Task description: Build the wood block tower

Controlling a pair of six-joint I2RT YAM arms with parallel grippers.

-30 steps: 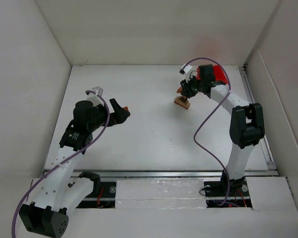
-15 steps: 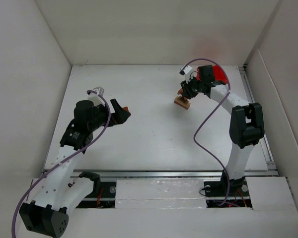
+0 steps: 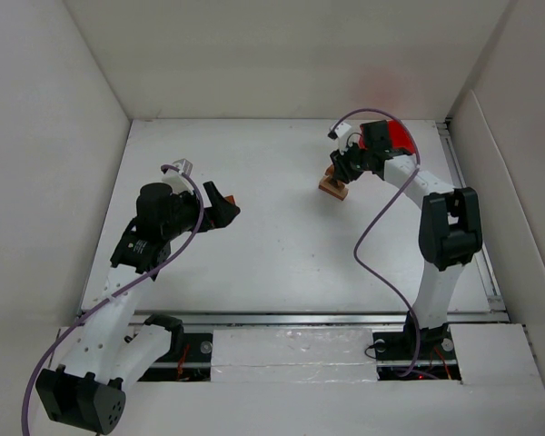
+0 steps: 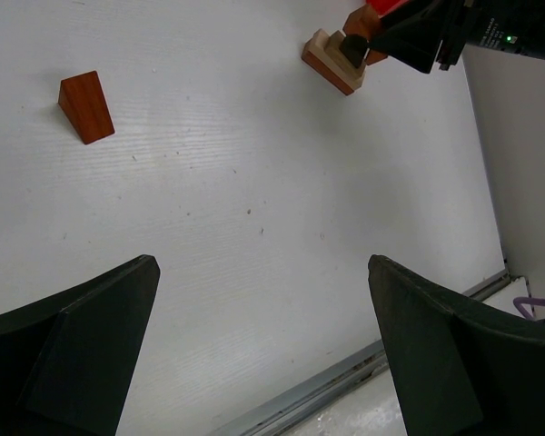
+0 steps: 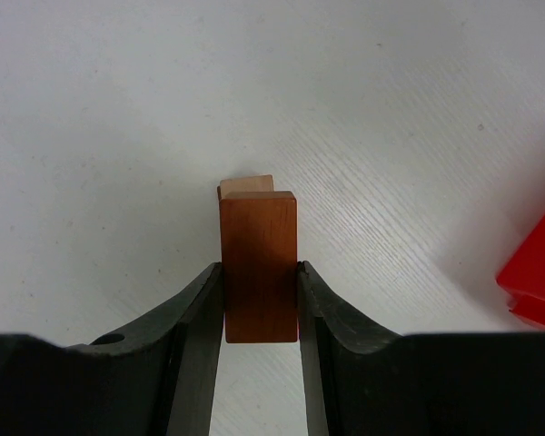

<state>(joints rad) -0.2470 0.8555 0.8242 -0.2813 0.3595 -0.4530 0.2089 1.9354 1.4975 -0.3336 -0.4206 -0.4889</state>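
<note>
Reddish-brown and tan, the wood block tower (image 3: 333, 187) stands on the far right part of the bench (image 3: 282, 263), near the red bin (image 3: 400, 136) and to its left. From the left wrist view its base (image 4: 331, 65) is a reddish-brown slab lying flat with a tan block on top. The right fingers (image 3: 339, 171) are over it, pointing down and closed on a reddish-brown block (image 5: 259, 268), one finger pressed against each long side. The right wrist view shows a tan edge (image 5: 245, 187) peeking out just past that block's far end. Whether the held block already rests on the tan one cannot be told. A corner of the bin (image 5: 536, 272) shows at the right edge of that view, apart from the block.

Well away, on the left half of the bench, the left fingers (image 3: 220, 203) hang above the surface, spread wide with nothing between them. A reddish-brown wedge (image 4: 86, 106) lies alone on the bench ahead of them, well apart from the tower. A purple cable (image 3: 372, 236) loops along the right arm.
</note>
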